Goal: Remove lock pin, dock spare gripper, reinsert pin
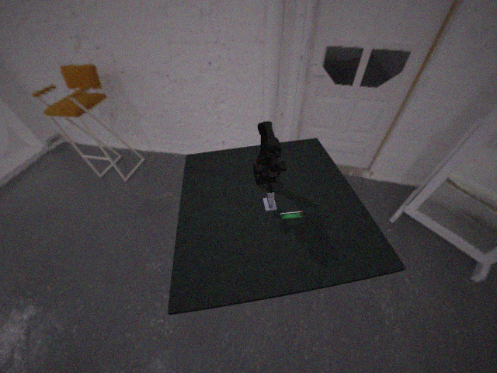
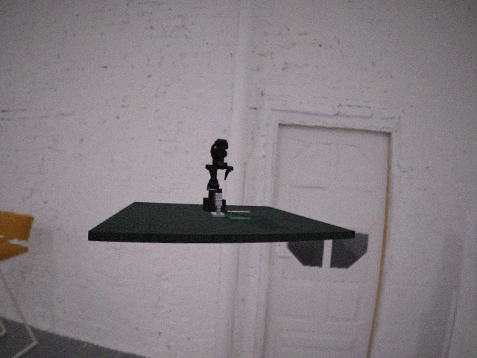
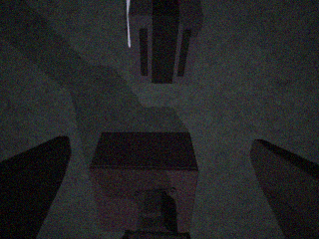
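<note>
My gripper [image 2: 219, 176] [image 3: 161, 145] is open with nothing between the fingers. It hangs above the mount area, apart from it. The mount is a pale upright post [image 1: 270, 198] [image 2: 218, 198] on a white base plate [image 1: 266, 208] [image 2: 213, 215]. A dark piece [image 2: 218, 190] shows at the post's top; I cannot tell whether it is the spare gripper's. A thin white rod [image 1: 290, 212] [image 2: 239, 211] with a red end, apparently the pin, lies along the green holder [image 1: 290, 215] [image 2: 239, 218] to the right of the mount. The socket's hole is too small to see.
In the wrist view a dark reddish block [image 3: 145, 149] shows between the finger outlines, and a slotted dark piece [image 3: 161, 45] stands at the top. Both are too dim to identify. Everything stands on the dark mat [image 1: 224, 256]. The arm's base is close behind the mount.
</note>
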`<state>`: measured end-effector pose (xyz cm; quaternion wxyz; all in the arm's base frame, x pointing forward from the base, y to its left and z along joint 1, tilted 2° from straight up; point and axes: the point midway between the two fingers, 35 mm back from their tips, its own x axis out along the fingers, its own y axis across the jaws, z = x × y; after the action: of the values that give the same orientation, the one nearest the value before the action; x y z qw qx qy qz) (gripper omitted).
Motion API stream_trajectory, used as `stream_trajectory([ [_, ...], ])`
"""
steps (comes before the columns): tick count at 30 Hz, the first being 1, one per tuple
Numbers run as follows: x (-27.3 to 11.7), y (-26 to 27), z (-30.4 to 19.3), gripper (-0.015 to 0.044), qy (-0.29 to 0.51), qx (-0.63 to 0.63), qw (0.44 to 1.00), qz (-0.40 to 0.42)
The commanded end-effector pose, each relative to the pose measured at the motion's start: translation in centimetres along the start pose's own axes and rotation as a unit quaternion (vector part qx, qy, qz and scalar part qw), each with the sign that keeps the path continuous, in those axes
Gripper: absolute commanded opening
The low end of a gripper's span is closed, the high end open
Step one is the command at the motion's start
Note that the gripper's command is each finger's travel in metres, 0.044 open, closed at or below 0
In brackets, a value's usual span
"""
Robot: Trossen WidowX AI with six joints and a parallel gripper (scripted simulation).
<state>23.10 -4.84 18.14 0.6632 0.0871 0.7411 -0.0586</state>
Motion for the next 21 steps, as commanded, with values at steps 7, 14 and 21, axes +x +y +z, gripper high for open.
stream_trajectory([
  [7,-0.2,0.2,0.0,0.0414,-0.004,0.0,1.0,0.0],
  [14,-0.4,8.4,0.3,0.023,-0.003,0.0,1.0,0.004],
  [21,-0.3,11.7,-0.1,0.018,-0.001,-0.008,1.0,0.004],
])
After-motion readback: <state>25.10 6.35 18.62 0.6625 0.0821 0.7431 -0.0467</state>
